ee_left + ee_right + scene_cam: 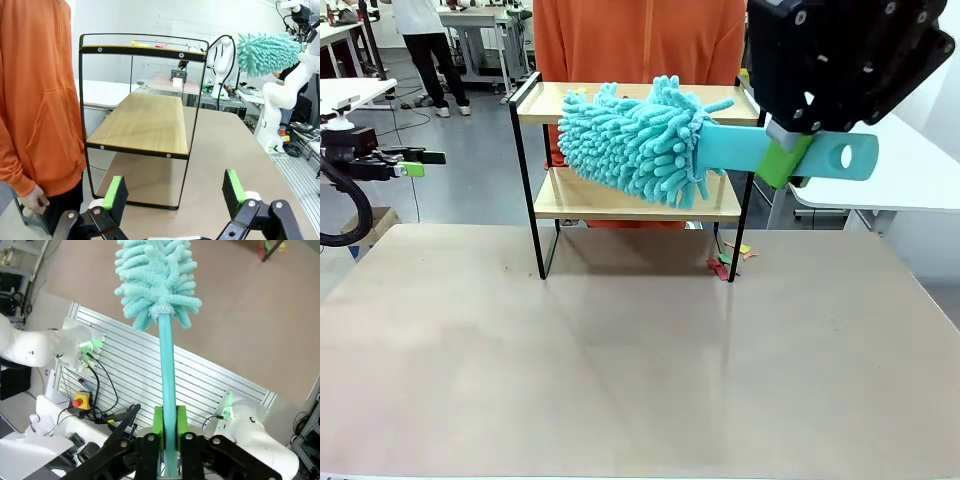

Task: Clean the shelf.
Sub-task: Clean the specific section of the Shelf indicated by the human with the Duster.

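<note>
Now, look to the upper right of the front view: right gripper [790,150] pinched tight on the flat handle of the blue duster [635,140], fluffy head pointing to the picture's left, up in front of the shelf [575,198]. Hard to tell from there whether touching the top board or just hanging before it. Going by the left wrist view, likely well short of the shelf, up in the air at the upper right. Find the shelf at the top middle of the front view, standing on the far part of the counter [620,350], just before a person [620,40] in orange.

To wipe well, bring the fluffy head over the top board first. Then lower gently, just enough to bend the strands. Sweep slowly from one side rail to the other, along the whole board. Mind the thin black frame: lift over the rails, never bump them, or risk pushing the light shelf along the counter. Hold the handle flat, not tipped, for a wide touch. Do the lower board after, sliding in between the two boards from the open front.

Leave the left gripper [420,162] alone at the far left edge, fingers wide apart, holding nothing. Watch for the small coloured scraps [728,262] by the shelf's foot at the picture's right.
</note>
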{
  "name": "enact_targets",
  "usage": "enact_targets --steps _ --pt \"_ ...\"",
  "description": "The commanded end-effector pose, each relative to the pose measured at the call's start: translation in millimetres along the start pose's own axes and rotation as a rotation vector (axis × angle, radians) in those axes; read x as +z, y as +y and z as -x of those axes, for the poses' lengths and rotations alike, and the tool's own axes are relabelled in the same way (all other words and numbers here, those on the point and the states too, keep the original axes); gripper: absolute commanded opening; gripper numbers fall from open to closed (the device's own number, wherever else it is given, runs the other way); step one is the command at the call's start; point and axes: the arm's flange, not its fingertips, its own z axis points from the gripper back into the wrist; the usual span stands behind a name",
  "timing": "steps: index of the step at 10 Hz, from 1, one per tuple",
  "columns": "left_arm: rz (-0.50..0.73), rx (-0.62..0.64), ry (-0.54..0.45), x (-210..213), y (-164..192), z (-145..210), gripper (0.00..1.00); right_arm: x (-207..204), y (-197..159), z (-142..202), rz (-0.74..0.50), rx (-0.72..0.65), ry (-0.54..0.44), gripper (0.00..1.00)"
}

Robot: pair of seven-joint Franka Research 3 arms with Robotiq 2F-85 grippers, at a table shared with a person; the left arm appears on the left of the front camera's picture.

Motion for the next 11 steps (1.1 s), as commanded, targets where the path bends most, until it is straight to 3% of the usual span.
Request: enact_targets --steps 1,4,5,8,10,11 --pt "0.004 -0.016 0.006 1 -2 0 1.00 0 0 -1 -0.001 0.000 0.002 0.13" --pt "0.004 -0.016 0.006 1 -2 0 1.00 30 60 -49 -0.012 -0.139 -0.210 0.13" --pt "0.004 -0.016 0.006 1 -2 0 1.00 45 75 -68 0.010 -0.275 -0.283 0.13" --pt "0.004 -0.016 0.006 1 -2 0 1.00 64 118 -116 -0.073 -0.343 -0.355 0.13" --pt "0.004 -0.016 0.006 1 -2 0 1.00 63 125 -139 -0.046 -0.455 -0.325 0.13" --pt "0.004 -0.016 0.006 1 -2 0 1.00 57 104 -109 -0.097 -0.355 -0.343 0.13"
